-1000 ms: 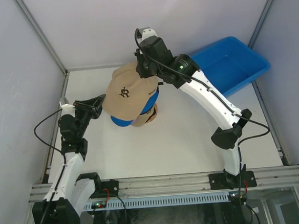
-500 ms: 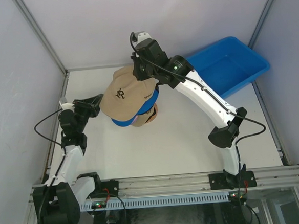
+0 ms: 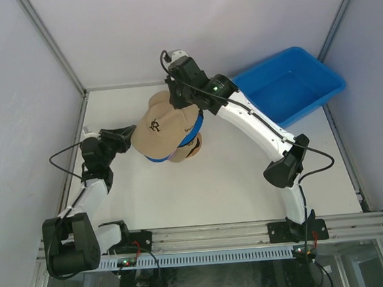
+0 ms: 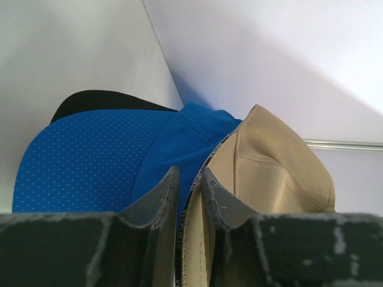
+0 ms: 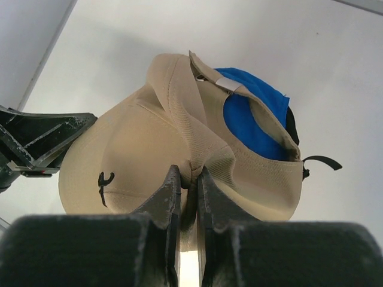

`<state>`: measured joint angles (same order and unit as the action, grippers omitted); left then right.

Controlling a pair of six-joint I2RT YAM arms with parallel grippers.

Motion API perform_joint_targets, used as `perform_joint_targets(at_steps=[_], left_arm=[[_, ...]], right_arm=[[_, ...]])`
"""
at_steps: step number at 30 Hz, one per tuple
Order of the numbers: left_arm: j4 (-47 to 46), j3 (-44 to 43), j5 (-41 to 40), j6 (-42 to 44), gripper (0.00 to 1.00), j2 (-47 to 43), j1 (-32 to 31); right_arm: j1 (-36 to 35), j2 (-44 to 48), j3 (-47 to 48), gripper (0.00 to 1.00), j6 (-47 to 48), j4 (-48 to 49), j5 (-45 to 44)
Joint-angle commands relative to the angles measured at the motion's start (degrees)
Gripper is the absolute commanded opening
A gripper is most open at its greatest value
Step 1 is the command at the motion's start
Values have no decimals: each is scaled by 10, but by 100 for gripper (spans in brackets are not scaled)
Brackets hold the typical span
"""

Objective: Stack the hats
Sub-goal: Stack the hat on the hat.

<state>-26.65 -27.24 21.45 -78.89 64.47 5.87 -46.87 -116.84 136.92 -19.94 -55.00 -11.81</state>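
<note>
Well, nearest me the left gripper (image 3: 126,133) sits at the brim side of the tan hat (image 3: 161,126). Its fingers stand a little apart with the hat's edge running into the gap, and I cannot tell whether they pinch it or merely straddle it. Just past it is the pile: the tan hat is draped over the blue hat (image 3: 154,158), whose brim pokes out underneath. From the left wrist a black hat (image 4: 96,98) shows below that. Farther back, the right gripper (image 3: 173,104) is clamped on a fold of the tan hat's crown. Beyond, to the right, sits the blue bin (image 3: 286,87).

To my eye the step in hand is seating the tan hat on the stack. Next it wants settling squarely over the blue crown, then both claws letting go without dragging the cloth askew.
</note>
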Motion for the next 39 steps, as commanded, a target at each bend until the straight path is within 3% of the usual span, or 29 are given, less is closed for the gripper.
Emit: perform_joint_targets(at_steps=[1,6,11,22,30,39], left_arm=[[-20,-42,11,36,24,15,5],[-11,-47,15,53,25,34,6],[20,-58,19,81,25,48,6],[32,-71,44,112,28,79,5],[44,-77,48,127,29,78,5],[46,-80,50,130,29,77,5]], right_arm=[[1,4,-10,0,14,16,13],[3,9,-8,2,19,14,22],[13,21,-6,21,21,18,42],[59,120,-92,46,-3,87,100],[135,196,-228,49,-55,182,149],[193,176,-300,49,-93,233,253]])
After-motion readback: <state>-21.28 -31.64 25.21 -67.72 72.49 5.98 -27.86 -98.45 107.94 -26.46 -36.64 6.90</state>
